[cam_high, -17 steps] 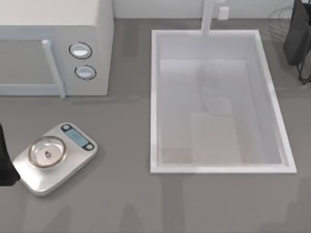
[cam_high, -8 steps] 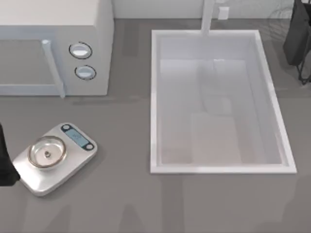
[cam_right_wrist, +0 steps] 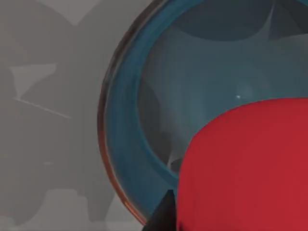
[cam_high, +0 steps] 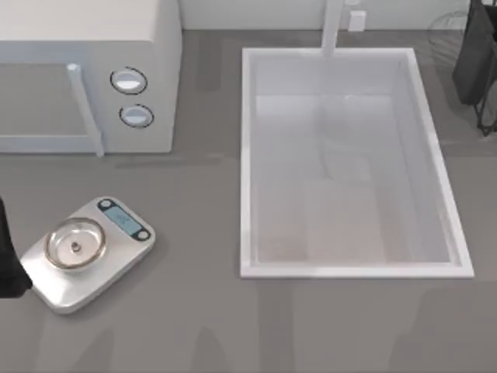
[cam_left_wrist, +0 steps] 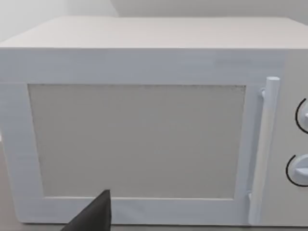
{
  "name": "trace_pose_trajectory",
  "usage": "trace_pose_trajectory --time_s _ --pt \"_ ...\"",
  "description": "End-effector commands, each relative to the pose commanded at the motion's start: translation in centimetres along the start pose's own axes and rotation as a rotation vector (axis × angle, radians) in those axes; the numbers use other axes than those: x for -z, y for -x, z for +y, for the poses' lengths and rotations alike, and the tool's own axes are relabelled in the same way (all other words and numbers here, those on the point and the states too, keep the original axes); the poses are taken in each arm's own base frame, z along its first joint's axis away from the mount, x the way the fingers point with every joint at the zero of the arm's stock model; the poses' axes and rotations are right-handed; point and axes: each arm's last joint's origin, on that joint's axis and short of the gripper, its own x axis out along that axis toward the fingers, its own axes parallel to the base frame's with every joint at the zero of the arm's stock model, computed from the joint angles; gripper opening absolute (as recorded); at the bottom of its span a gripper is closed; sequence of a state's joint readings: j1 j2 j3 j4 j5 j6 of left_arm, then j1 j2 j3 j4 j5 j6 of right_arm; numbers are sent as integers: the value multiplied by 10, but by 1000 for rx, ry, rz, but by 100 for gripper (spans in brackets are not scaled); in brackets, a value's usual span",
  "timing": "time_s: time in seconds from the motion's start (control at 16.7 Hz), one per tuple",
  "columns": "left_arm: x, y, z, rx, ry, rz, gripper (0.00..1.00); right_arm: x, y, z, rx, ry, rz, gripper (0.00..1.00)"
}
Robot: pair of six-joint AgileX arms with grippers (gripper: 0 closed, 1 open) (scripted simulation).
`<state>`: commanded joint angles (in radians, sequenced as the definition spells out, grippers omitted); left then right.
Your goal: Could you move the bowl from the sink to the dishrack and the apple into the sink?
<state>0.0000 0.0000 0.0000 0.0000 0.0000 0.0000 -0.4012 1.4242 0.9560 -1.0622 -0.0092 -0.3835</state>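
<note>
The right gripper (cam_right_wrist: 161, 219) hangs close over the apple (cam_right_wrist: 245, 168), which overlaps the dark inside of the bowl (cam_right_wrist: 125, 144) standing on the grey counter. I judge it should grip the apple centred and lift straight up, clear of the bowl's rim, before heading to the sink (cam_high: 247, 155). Whether its claw is spread or pinching I cannot tell, and the same goes for the left arm (cam_high: 6, 260), parked at the counter's left edge facing the microwave (cam_left_wrist: 139, 139).

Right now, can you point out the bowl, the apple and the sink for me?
bowl (cam_right_wrist: 126, 144): right wrist view, on its glossy blue wall near the rim.
apple (cam_right_wrist: 245, 168): right wrist view, on its red skin.
sink (cam_high: 247, 163): top view, on the raised white rim at the top view's left.
</note>
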Motion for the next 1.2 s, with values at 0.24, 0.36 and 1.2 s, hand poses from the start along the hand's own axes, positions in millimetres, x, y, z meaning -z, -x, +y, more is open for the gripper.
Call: trace_pose_trajectory --time_s 0.24,0.36,1.2 --pt "0 0 0 0 0 0 100 3 22 2 0 1 -5 0" --pt "0 0 0 0 0 0 100 3 22 2 0 1 -5 0" --pt "0 0 0 0 0 0 100 -86 13 102 190 261 -561 0"
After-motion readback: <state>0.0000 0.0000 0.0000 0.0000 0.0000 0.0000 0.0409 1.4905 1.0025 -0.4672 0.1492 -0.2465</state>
